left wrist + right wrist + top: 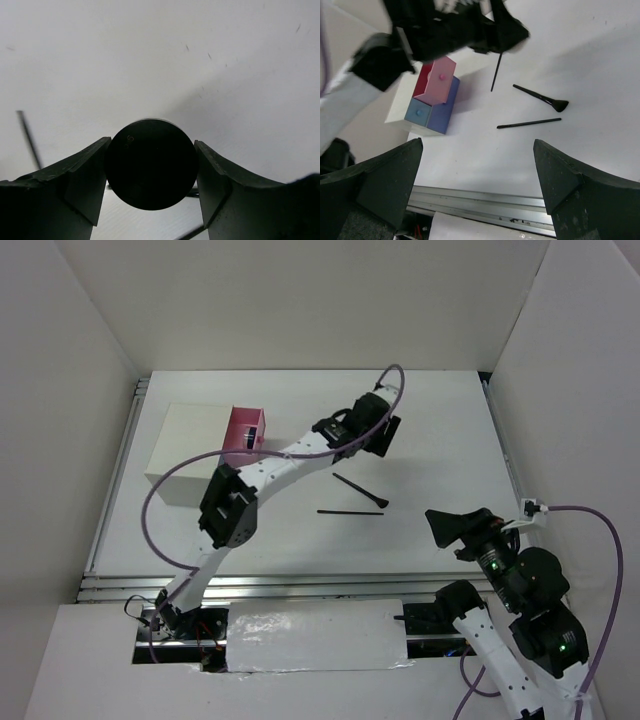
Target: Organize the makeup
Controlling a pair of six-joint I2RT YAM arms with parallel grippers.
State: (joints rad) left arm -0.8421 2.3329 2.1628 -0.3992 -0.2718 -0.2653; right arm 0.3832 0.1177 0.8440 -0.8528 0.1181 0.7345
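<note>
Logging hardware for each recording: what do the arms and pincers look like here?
The left arm and right arm have white links and black joints. A purple cable trails from each; the right arm's joints show small green lights. The left pincer and right pincer have thick, dark, matte fingers.

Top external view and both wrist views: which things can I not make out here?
- Pink drawer contents: too small in the top view; the right wrist view shows only its outside and part of its red inside.
- Round black compact: hidden under the left gripper in the top view.
- Thin black pencil: upper end behind the blurred left arm, right wrist view.
</note>
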